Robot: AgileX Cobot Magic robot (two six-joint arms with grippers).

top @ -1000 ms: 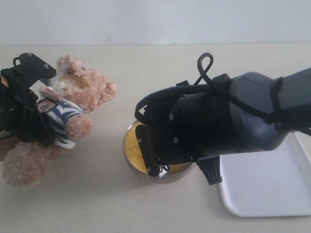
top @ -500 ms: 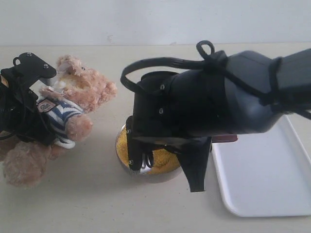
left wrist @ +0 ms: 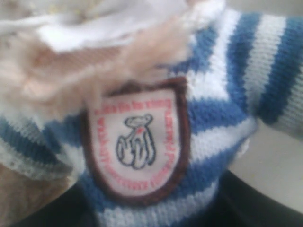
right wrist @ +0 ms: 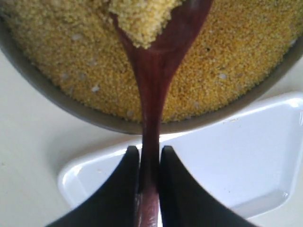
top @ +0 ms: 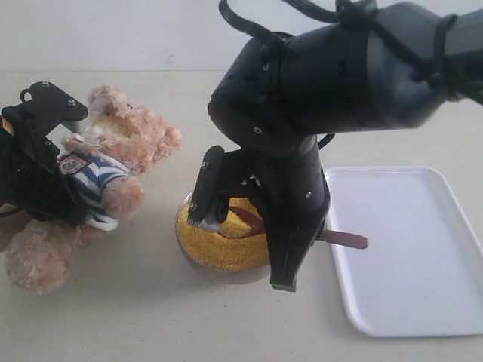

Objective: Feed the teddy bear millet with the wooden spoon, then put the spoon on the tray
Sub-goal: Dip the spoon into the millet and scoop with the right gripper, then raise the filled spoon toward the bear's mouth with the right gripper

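Note:
The teddy bear (top: pixel 121 151) leans at the left in its striped shirt, and the chest badge (left wrist: pixel 137 142) fills the left wrist view. My left gripper (top: pixel 38 170) is shut around its body. The metal bowl (top: pixel 189 253) of millet (top: pixel 223 245) stands mid-table. My right gripper (right wrist: pixel 149 158) is shut on the wooden spoon's handle (right wrist: pixel 152 104). The spoon's bowl carries a heap of millet (right wrist: pixel 139 19) just over the grain. In the exterior view the wooden spoon (top: pixel 343 239) shows under my right arm (top: pixel 317 83). The white tray (top: pixel 407 249) lies to the right.
The bulky right arm hangs over the bowl and hides part of it and the tray's left edge. The tray's corner (right wrist: pixel 90 177) lies right beside the bowl's rim (right wrist: pixel 61 97). A pale wall closes off the far side of the table.
My right arm has shifted and turned, uncovering the bowl and the spoon. The bowl sits slightly further left. The bear and left gripper have stayed put.

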